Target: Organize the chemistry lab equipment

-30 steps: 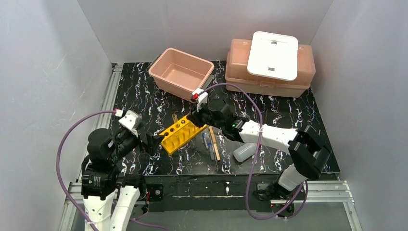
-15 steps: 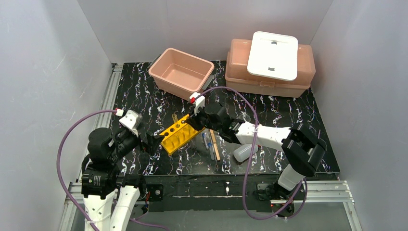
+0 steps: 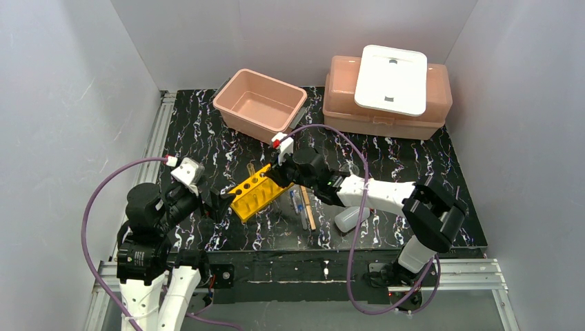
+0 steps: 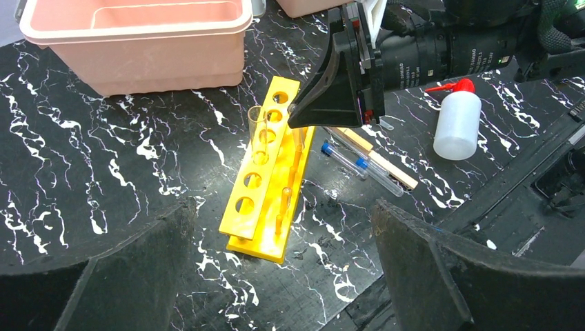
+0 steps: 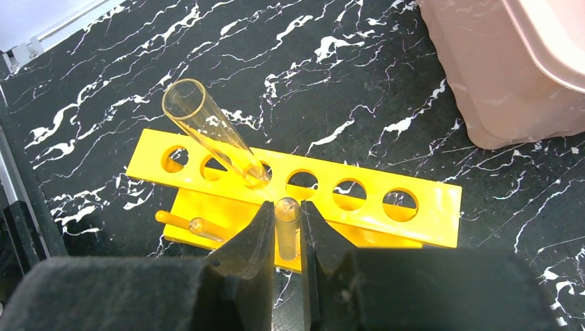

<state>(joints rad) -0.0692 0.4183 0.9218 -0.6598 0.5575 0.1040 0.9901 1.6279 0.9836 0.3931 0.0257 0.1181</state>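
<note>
The yellow test-tube rack point(image 3: 259, 192) lies at the table's middle left, seen close up in the right wrist view point(image 5: 414, 207). One clear glass tube point(image 5: 210, 131) leans in a hole of the rack. My right gripper point(image 5: 286, 208) is shut on another clear tube point(image 5: 287, 231), held just above the rack's peg side point(image 4: 265, 172). My left gripper point(image 4: 283, 262) is open, high near the rack's near end, holding nothing. Right of the rack lie blue-tipped pipettes point(image 4: 359, 165), the wooden stick point(image 4: 386, 169) and the squeeze bottle with its red nozzle point(image 4: 455, 127).
An open pink tub point(image 3: 260, 103) stands behind the rack. A closed pink box point(image 3: 386, 114) with a white lid point(image 3: 390, 79) on top sits at the back right. The right arm's purple cable arcs over the table's middle.
My right gripper has shifted slightly left with the tube, closer over the rack. The left arm has not moved.
</note>
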